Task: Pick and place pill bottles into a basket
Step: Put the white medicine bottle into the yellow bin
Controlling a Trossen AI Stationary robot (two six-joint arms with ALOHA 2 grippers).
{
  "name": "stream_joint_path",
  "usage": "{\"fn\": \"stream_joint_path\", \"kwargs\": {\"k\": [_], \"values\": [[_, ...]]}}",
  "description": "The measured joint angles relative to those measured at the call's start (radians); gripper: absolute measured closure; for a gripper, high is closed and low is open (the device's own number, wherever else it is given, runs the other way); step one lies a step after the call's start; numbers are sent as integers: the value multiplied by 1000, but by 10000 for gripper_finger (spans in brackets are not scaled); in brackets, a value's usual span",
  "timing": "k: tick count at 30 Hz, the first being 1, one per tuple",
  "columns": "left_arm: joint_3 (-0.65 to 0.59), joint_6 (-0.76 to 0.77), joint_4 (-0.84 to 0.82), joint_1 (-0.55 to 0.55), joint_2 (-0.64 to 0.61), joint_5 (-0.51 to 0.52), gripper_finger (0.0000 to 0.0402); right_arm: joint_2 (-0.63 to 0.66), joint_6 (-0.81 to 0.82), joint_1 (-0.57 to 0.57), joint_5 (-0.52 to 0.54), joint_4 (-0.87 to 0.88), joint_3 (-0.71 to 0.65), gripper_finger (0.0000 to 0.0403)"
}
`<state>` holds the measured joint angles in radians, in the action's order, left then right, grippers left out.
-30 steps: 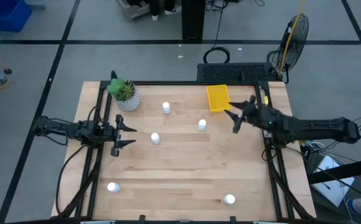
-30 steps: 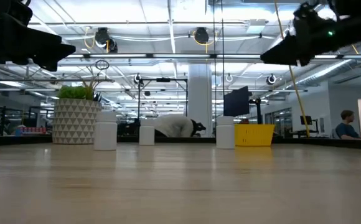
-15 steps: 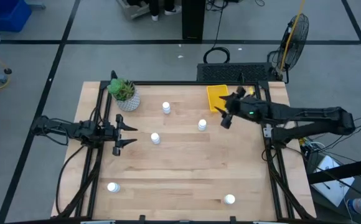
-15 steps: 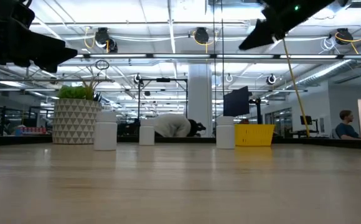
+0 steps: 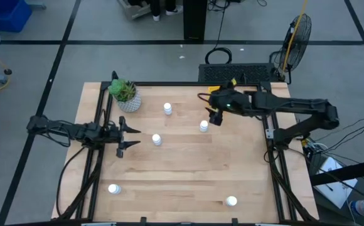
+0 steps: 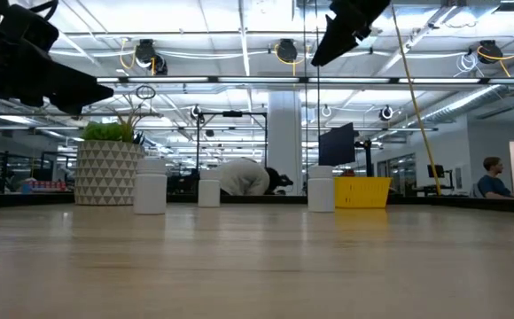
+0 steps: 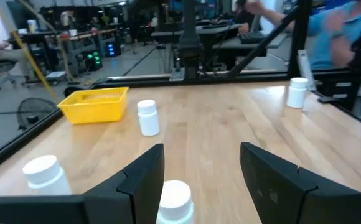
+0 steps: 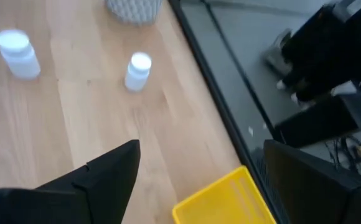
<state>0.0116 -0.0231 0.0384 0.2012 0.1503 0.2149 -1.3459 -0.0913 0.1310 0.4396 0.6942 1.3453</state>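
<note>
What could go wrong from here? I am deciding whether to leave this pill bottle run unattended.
1. All five bottles still stand on the table. The right end effector, open and empty, hangs beside one pill bottle; coming down off-centre could topple it.
2. The right arm partly covers the yellow basket from above, so an elbow swing might shove it.
3. The left end effector points at another bottle; both arms reaching inward could clash.

The counter (image 5: 182, 163) is pale wood with visible plank lines and a smooth, slightly shiny finish. The pill bottles (image 5: 156, 139) look like smooth white plastic. The basket (image 7: 94, 104) is bright yellow plastic, smooth. The plant pot (image 6: 106, 173) is white with a matt, patterned surface. Both hands, left hand (image 5: 123, 135) and right hand (image 5: 212, 113), are dark matt plastic or metal; I cannot tell which.
</note>
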Motion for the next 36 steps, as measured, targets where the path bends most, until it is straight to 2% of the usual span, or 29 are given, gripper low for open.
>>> {"fn": "stream_joint_path", "kwargs": {"k": [4, 9, 12, 19, 36], "values": [[-1, -4, 9, 0, 10, 22, 188, -83, 15, 8, -22, 159, 110, 68], [-1, -21, 19, 0, 13, 24, 188, -165, 107, 49, -208, 214, 129, 76], [-1, -24, 13, 0, 13, 25, 188, -209, 117, 63, -260, 227, 129, 79], [-1, -7, 7, 0, 14, 25, 188, -278, 96, 66, -260, 223, 129, 80], [-2, 8, 26, 0, 14, 83, 188, -291, 110, 66, -262, 184, 129, 80]]}}
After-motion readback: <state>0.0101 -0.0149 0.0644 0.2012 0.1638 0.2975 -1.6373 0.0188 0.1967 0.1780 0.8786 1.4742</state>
